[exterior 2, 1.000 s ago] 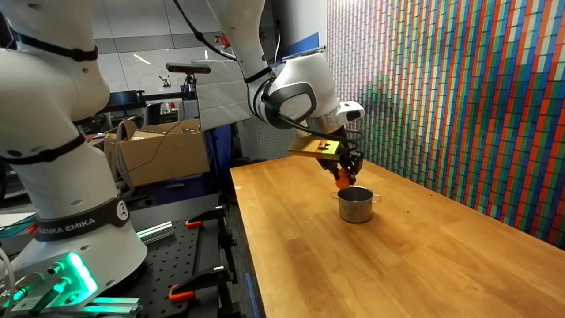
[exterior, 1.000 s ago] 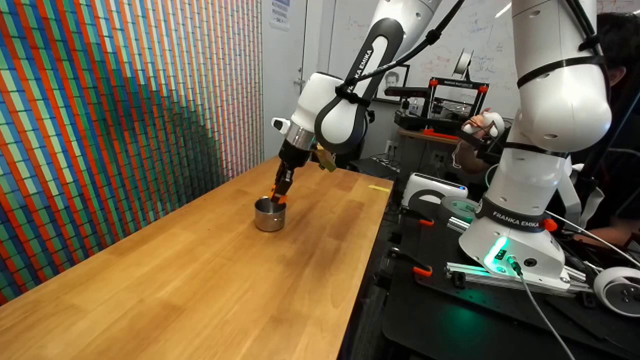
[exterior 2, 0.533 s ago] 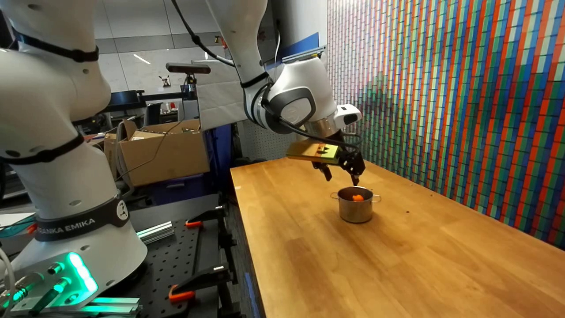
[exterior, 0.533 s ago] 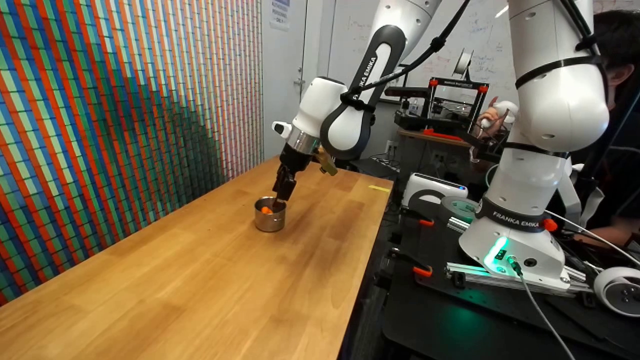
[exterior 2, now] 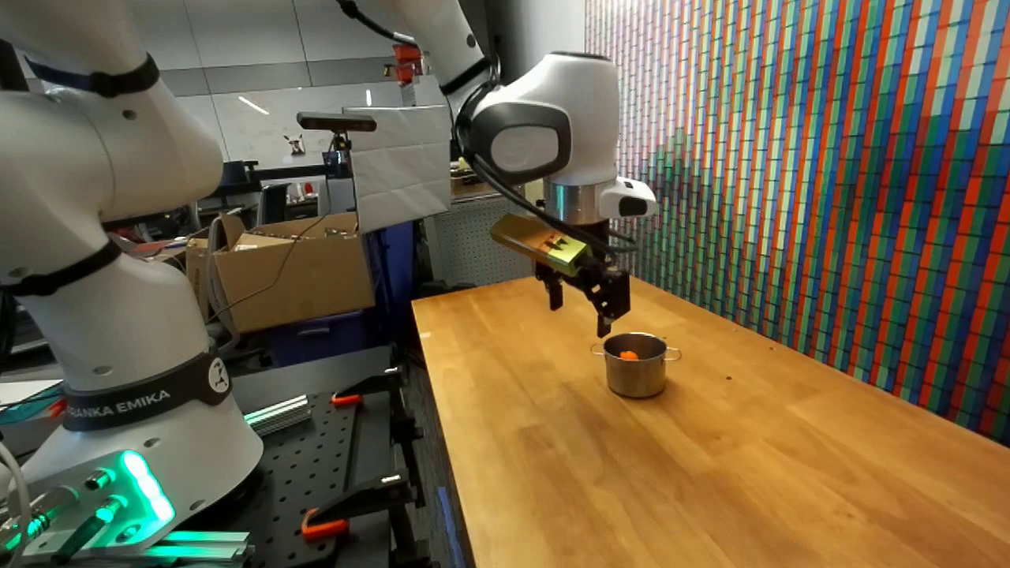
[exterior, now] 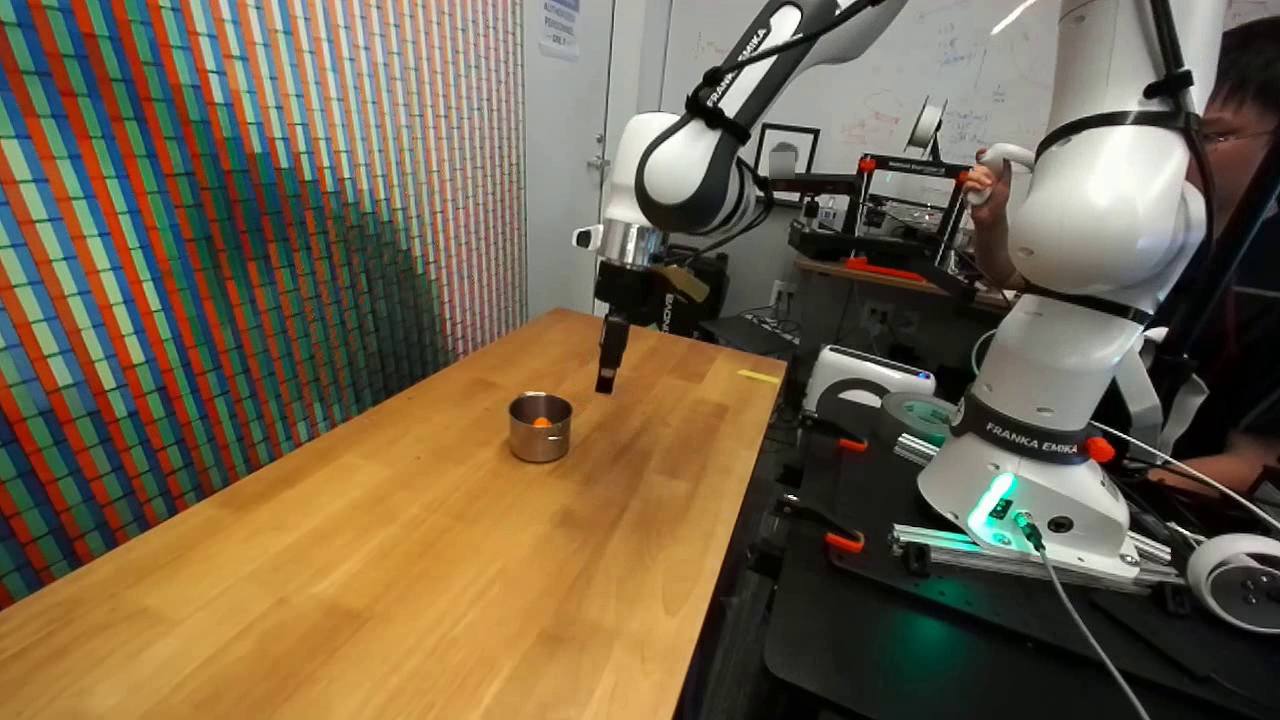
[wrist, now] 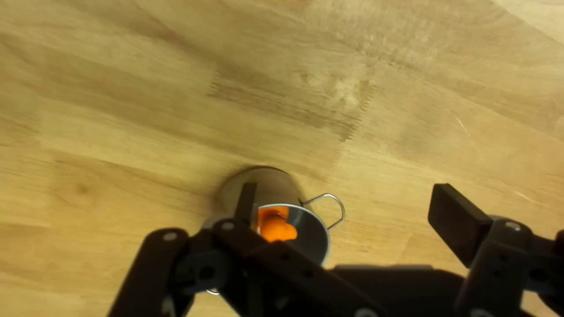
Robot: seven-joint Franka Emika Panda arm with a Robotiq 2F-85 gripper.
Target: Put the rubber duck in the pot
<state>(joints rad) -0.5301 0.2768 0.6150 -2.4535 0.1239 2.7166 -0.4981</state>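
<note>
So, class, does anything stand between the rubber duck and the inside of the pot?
Nothing visible does: the rubber duck is already inside the pot, and the open gripper holds nothing.

In an exterior view, bright glare streaks the white scribbled whiteboard (exterior: pixel 870 110), upper right; the rounded white robot base (exterior: pixel 1040 490) glows green, lower right. The wrist view is yellowish, softer.
</note>
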